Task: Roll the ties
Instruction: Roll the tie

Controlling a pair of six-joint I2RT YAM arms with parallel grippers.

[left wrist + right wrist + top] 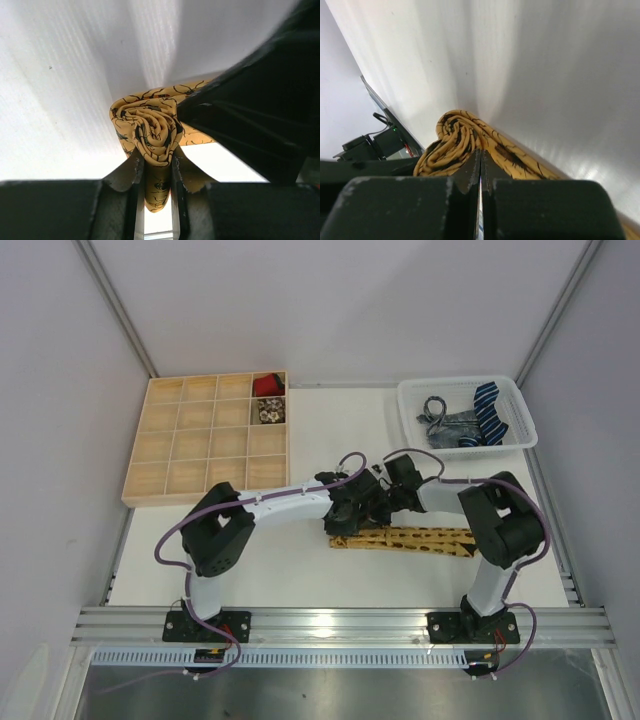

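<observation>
From where I stand, both arms meet over the mustard tie (420, 540). It lies flat on the bench (300, 570) and runs off to the right of the fingers. Its near end is wound into a tight coil (150, 129). The left fingers (138, 210) are clamped on the coil itself. The right fingers (466, 175) are pressed together with the coil just ahead of their tips. I cannot tell whether they nip a layer of cloth.

The step in hand looks like winding the coil along the loose length. To do it well, I'd say the left fingers need a firm pinch so the centre doesn't spring loose. The closed right fingers can then act as a blunt pusher on the outer turn, tipping the coil over the flat part rather than dragging it. Silky cloth will likely slip, so small turns and even pressure seem wise. The edges should stack squarely, or the roll will cone out sideways. The two sets of fingers are crowded close together, so any regrasp risks a knock.

Far beyond the fingers, more ties (470, 420) wait in a white basket (410, 400), and two rolled ties (266, 386) sit in a wooden tray (180, 440).
</observation>
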